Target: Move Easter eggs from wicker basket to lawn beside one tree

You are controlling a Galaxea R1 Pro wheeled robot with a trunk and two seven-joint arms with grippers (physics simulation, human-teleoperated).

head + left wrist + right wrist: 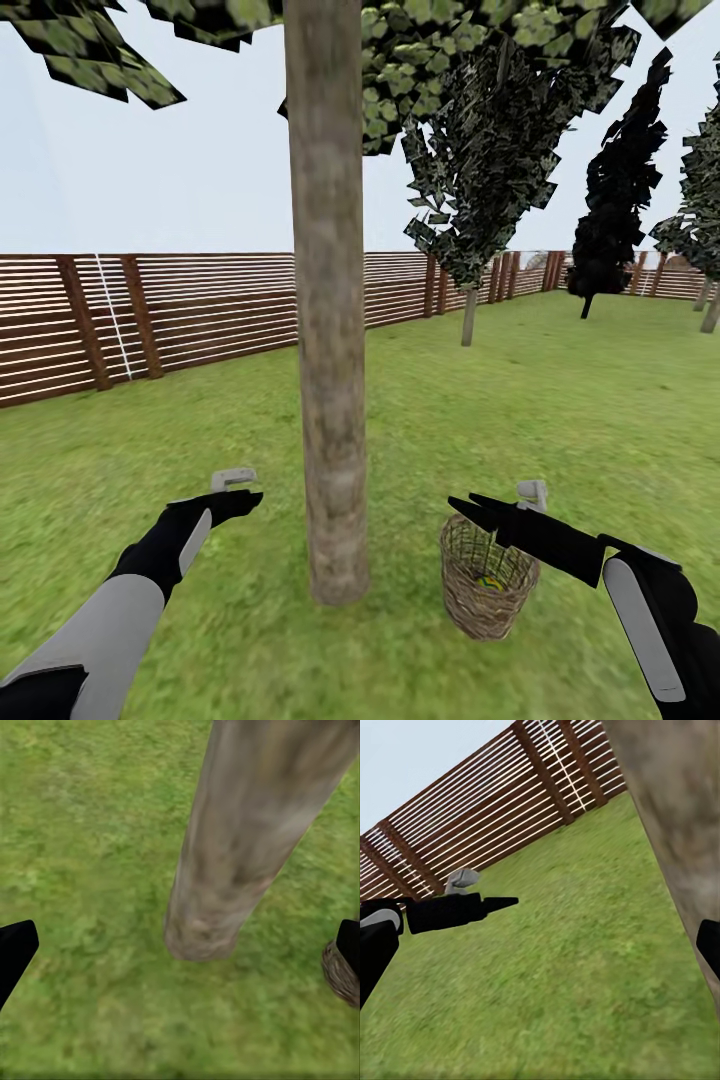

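You are facing the tree (328, 330), its thick grey-brown trunk rising straight ahead of you out of the lawn (560, 410). The wicker basket (487, 583) is sitting upright on the grass just to the right of the trunk's foot, close to it but apart. Inside it you are seeing a bit of yellow with colored marks, at least one of the Easter eggs (489, 581); how many are lying in there you cannot tell.

Your right gripper (466, 507) is hovering just above the basket's far-left rim with its fingers spread wide and nothing between them. Your left gripper (243, 497) is hanging over the grass to the left of the trunk, fingers wide apart too and holding nothing. The slatted brown fence (200, 310) is running across the far side, with thinner trees (480, 190) standing farther off to the right.
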